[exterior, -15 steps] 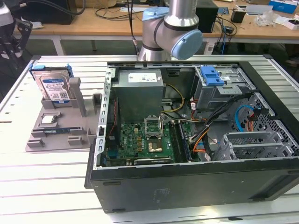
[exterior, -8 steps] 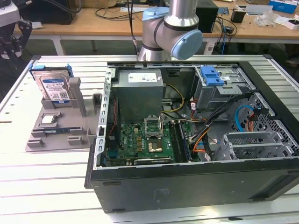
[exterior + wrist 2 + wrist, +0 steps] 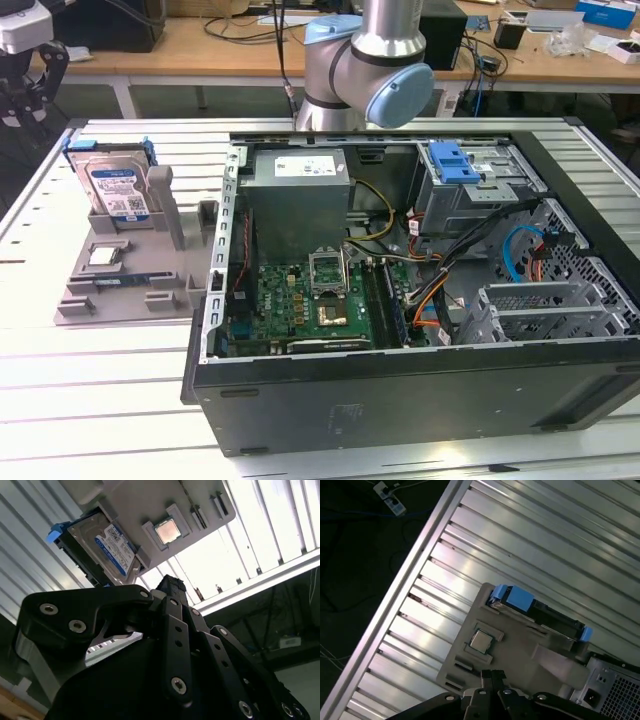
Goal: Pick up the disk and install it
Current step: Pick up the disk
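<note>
**Disk stands in its holder, gripper empty and apart**

The disk (image 3: 118, 188) stands on edge in the grey holder (image 3: 140, 264) at the upper left of the exterior view. Its label faces the room, and the open case (image 3: 400, 400) lies to its right. In the second wrist view the gripper (image 3: 170, 582), fingers pressed together on nothing, points toward the holder. The disk lies beyond its tips, apart, off to one side of the chip (image 3: 167, 531).
</note>
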